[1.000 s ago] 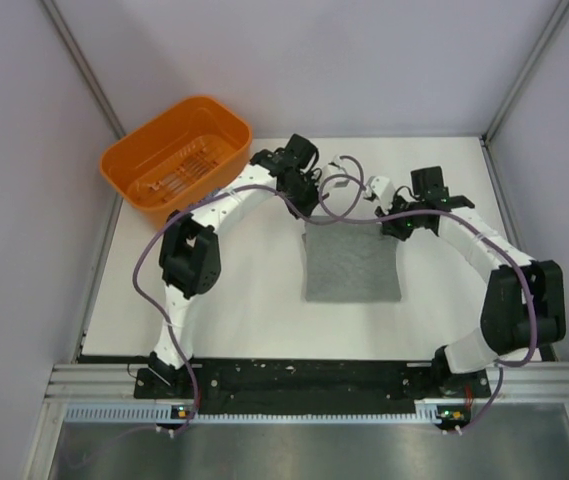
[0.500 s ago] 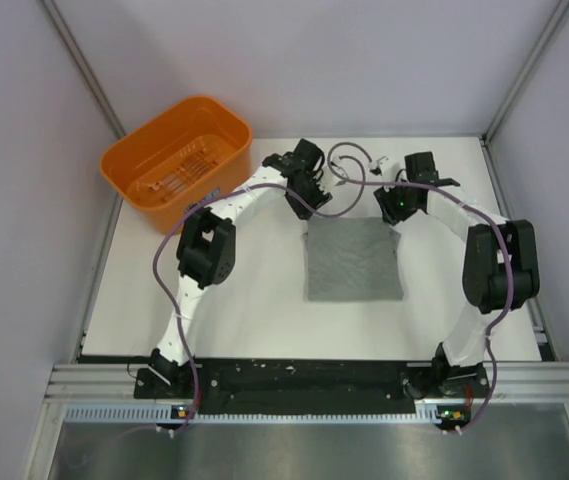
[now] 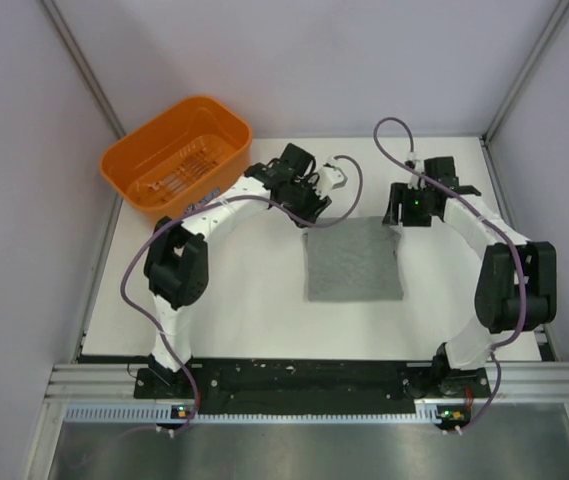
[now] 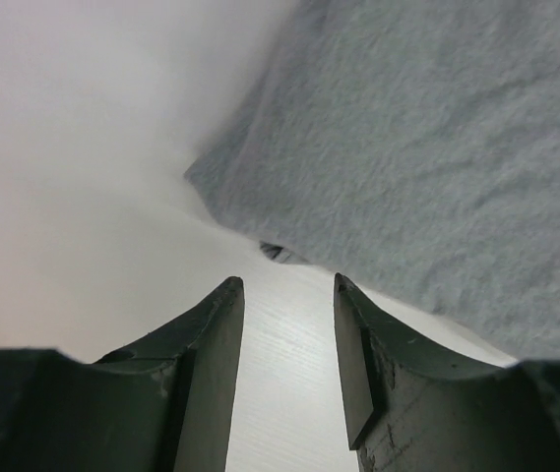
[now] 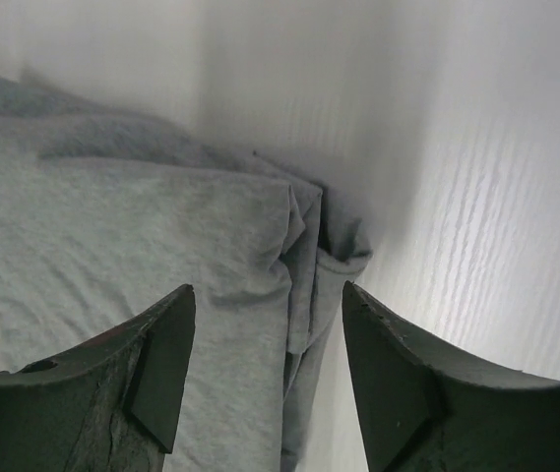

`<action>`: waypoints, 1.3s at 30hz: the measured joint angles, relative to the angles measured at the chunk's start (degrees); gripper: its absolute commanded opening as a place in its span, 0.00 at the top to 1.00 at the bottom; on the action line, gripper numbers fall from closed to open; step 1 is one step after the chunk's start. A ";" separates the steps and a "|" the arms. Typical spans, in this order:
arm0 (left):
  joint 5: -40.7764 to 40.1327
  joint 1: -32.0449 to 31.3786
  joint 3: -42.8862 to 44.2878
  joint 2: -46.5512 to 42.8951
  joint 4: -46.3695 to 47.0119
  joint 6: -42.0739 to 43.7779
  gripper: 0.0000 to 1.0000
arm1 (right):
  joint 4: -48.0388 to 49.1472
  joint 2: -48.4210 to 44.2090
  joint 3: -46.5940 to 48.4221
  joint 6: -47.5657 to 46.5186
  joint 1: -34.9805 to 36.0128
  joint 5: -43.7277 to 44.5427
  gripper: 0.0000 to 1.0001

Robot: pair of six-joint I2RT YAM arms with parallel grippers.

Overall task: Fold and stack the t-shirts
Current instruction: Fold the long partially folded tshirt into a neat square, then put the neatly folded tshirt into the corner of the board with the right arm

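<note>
The t-shirt [image 3: 352, 260] is heather grey and lies folded into a flat rectangle in the middle of the white table [image 3: 234, 300]. My left gripper [image 3: 316, 206] hovers just beyond the shirt's far left corner. In the left wrist view that gripper [image 4: 287, 285] is open with only bare table between its fingers, and the t-shirt [image 4: 437, 147] lies just ahead. My right gripper [image 3: 401, 213] hangs over the far right corner. Seen from the right wrist, the gripper [image 5: 268, 290] is open above the bunched layers of the t-shirt [image 5: 142, 226], holding nothing.
An orange plastic basket [image 3: 177, 160] stands at the far left corner, beside the left arm. Grey walls close in the table at the back and both sides. Purple cables loop above both wrists.
Both grippers were shut at the shirt's far corners a second ago. They have since opened, and the right one has come down slightly. The folded shirt lies still.
</note>
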 measured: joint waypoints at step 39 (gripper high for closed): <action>-3.06 0.74 1.70 0.92 -0.68 -0.15 0.48 | -0.72 10.47 -2.03 0.61 -2.73 -3.50 1.00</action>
